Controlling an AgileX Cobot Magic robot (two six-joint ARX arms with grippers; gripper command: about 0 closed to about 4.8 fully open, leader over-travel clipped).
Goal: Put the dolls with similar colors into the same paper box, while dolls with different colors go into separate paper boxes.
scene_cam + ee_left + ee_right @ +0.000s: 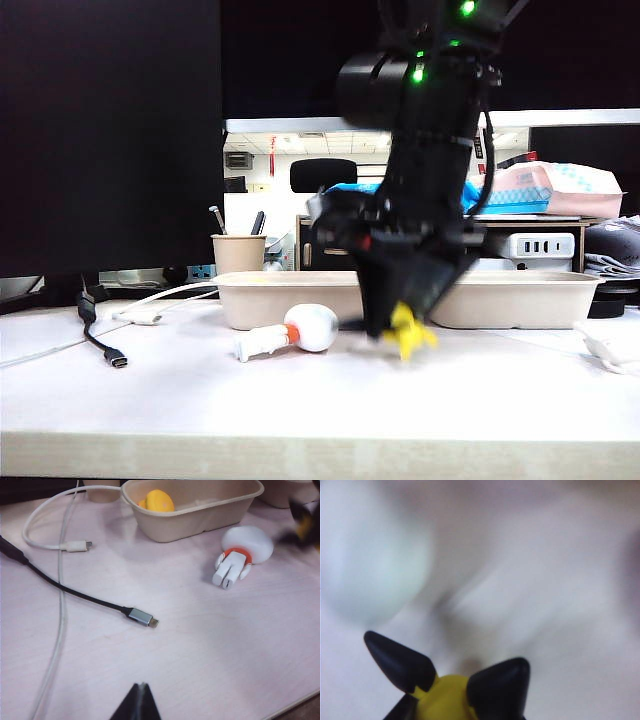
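My right gripper (402, 328) is shut on the yellow black-eared doll (409, 336), low over the table in front of the paper boxes. In the right wrist view its black ears and yellow head (445, 700) fill the space between the jaws. The white doll with the orange collar (305, 328) lies on its side just left of it. The yellow duck (159, 501) sits in the left paper box (262, 298). The right paper box (530, 300) stands beside it. My left gripper (141, 686) is shut and empty, hovering over bare table, away from the dolls.
A taller paper cup (238, 254) with pens stands behind the left box. A white cable (60, 545) and a black cable with a metal plug (141, 618) lie across the left of the table. Another white cable (603, 352) lies at the far right.
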